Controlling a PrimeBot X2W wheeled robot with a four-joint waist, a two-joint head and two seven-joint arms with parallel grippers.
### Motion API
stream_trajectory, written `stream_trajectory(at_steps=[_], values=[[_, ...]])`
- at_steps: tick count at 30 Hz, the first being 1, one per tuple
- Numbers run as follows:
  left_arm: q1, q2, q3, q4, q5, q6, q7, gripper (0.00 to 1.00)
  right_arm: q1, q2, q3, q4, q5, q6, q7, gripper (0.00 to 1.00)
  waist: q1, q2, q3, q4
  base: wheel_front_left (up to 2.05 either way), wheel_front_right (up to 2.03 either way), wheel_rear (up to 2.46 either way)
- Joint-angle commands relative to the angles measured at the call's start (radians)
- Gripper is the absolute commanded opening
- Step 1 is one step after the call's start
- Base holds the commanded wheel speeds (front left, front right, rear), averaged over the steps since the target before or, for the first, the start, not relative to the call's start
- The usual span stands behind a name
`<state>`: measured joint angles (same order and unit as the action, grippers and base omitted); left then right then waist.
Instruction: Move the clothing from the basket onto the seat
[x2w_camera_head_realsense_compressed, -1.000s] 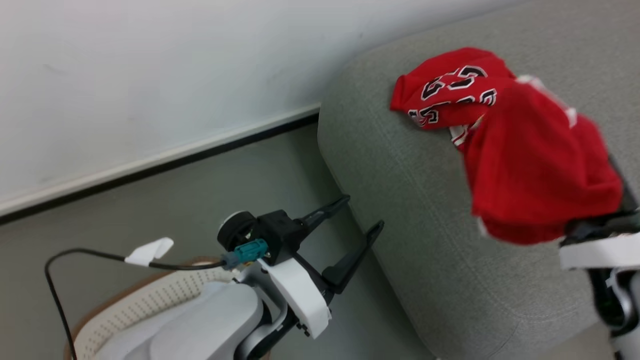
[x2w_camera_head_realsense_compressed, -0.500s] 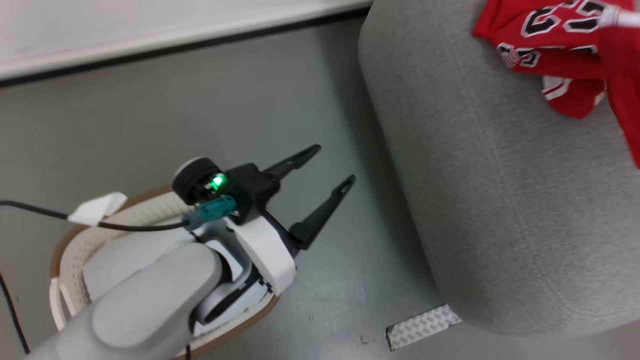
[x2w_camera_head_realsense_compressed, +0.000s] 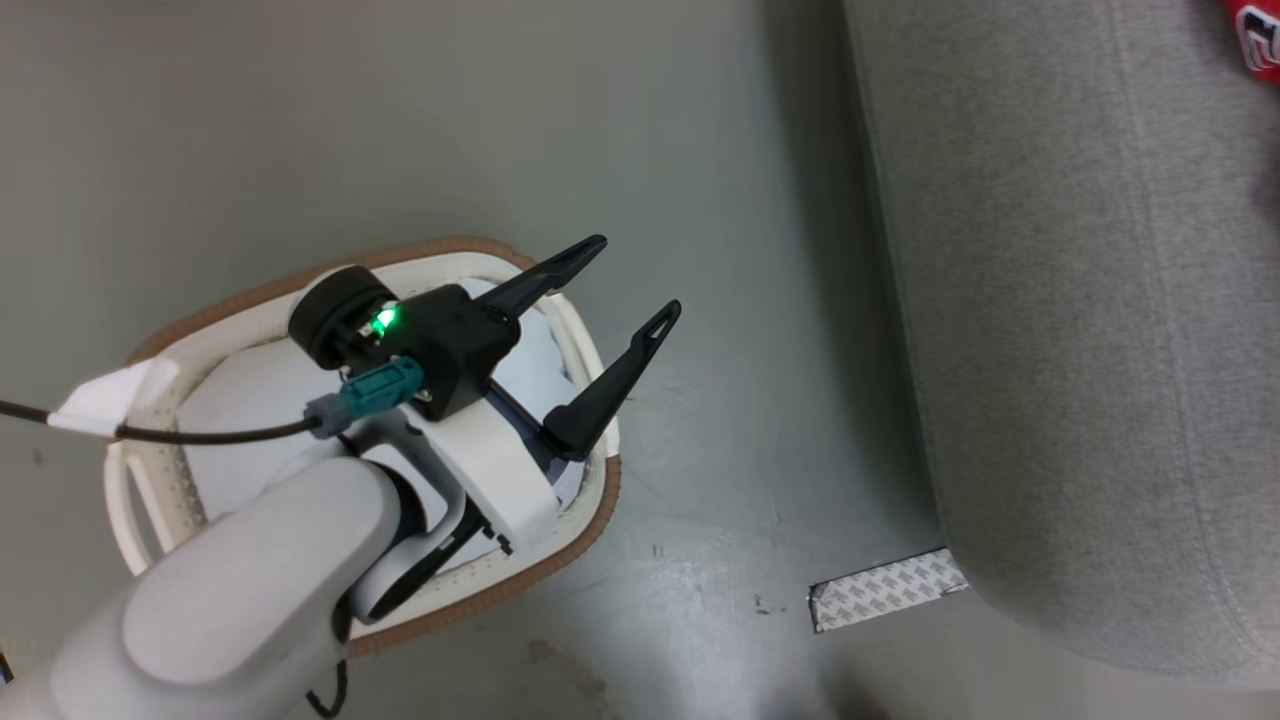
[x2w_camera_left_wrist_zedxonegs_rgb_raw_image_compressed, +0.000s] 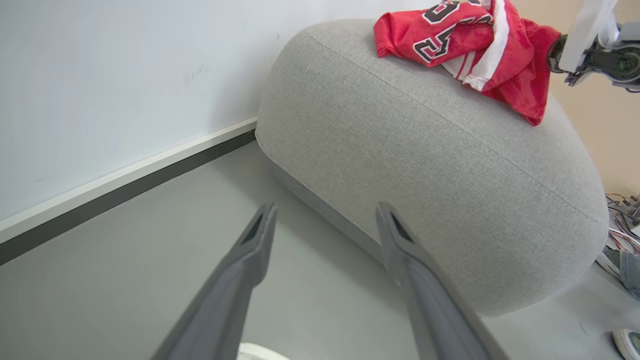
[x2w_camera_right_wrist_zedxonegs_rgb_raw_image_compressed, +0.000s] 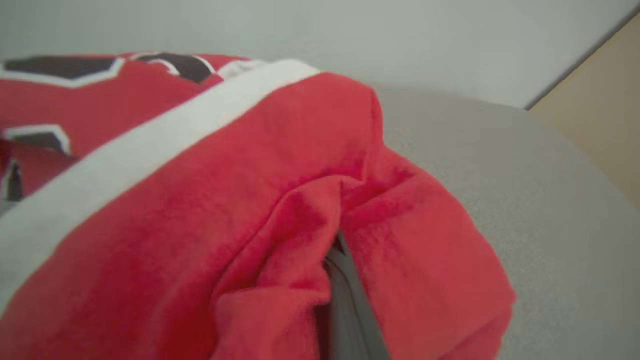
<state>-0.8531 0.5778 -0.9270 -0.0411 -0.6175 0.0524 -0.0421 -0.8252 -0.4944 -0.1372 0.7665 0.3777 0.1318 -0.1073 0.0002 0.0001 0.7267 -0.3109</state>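
- While the head view looks straight down, the left gripper (x2w_camera_head_realsense_compressed: 636, 276) hovers over the basket (x2w_camera_head_realsense_compressed: 560, 560), fingers spread wide with nothing between them. A white pad (x2w_camera_head_realsense_compressed: 240, 400) lies inside the basket. The seat (x2w_camera_head_realsense_compressed: 1080, 300) stands to the right, apart from the basket. A red scrap of the clothing (x2w_camera_head_realsense_compressed: 1258, 40) shows on the seat at the top right corner. A tape strip (x2w_camera_head_realsense_compressed: 885, 590) lies on the floor (x2w_camera_head_realsense_compressed: 700, 150) at the seat's base.
- Left wrist view: jaws apart and empty, aimed at the floor before the seat. The clothing sits bunched on top of the seat's far end, and the right arm (x2w_camera_left_wrist_zedxonegs_rgb_raw_image_compressed: 600, 50) meets its right edge.
- Right wrist view: the right gripper (x2w_camera_right_wrist_zedxonegs_rgb_raw_image_compressed: 339, 270) is clenched, with red fabric pinched and folded around its fingers. Grey seat behind it.
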Motion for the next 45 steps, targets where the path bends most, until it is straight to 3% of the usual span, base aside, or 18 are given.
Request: stream_trajectory(at_steps=[1, 4, 7, 18, 25, 32, 39, 45], values=[[-0.010, 0.001, 0.002, 0.000, 0.005, -0.001, -0.009, 1.00, -0.025, -0.014, 0.022, 0.026, 0.000, -0.002, 0.025, 0.27, -0.0002, -0.0001, 0.000, 0.012, 0.00, 0.00, 0.00], [-0.002, -0.010, 0.002, 0.012, -0.005, -0.001, -0.023, 1.00, -0.055, -0.033, 0.084, 0.099, 0.008, -0.002, 0.138, 0.47, -0.0002, -0.0001, -0.014, 0.027, 0.00, 0.00, 0.00], [0.012, -0.023, 0.001, 0.029, -0.015, -0.002, -0.041, 1.00, -0.075, -0.055, 0.138, 0.126, 0.026, -0.002, 0.210, 0.98, -0.0002, -0.0001, -0.036, 0.041, 0.00, 0.00, 0.00], [0.091, -0.083, -0.006, 0.140, -0.070, -0.013, -0.131, 1.00, 0.005, -0.139, 0.327, 0.083, 0.114, -0.002, 0.365, 1.00, -0.0002, -0.0001, -0.234, 0.036, 0.00, 0.00, 0.00], [0.183, -0.120, 0.004, 0.210, -0.129, -0.010, -0.185, 1.00, 0.107, -0.237, 0.434, -0.058, 0.200, -0.002, 0.482, 1.00, -0.0002, -0.0001, -0.417, 0.021, 0.00, 0.00, 0.00], [0.273, -0.147, 0.072, 0.240, -0.177, 0.017, -0.216, 1.00, 0.193, -0.324, 0.420, -0.265, 0.231, -0.002, 0.484, 1.00, -0.0002, -0.0001, -0.571, 0.047, 0.00, 0.00, 0.00], [0.360, -0.146, 0.227, 0.199, -0.195, 0.046, -0.222, 1.00, 0.273, -0.276, 0.370, -0.466, 0.223, -0.002, 0.400, 1.00, -0.0002, -0.0001, -0.661, 0.113, 0.00, 0.00, 0.00], [0.451, -0.134, 0.367, 0.170, -0.152, 0.082, -0.222, 1.00, 0.332, -0.160, 0.347, -0.578, 0.204, -0.002, 0.267, 1.00, -0.0002, -0.0001, -0.694, 0.182, 0.00, 0.00, 0.00]])
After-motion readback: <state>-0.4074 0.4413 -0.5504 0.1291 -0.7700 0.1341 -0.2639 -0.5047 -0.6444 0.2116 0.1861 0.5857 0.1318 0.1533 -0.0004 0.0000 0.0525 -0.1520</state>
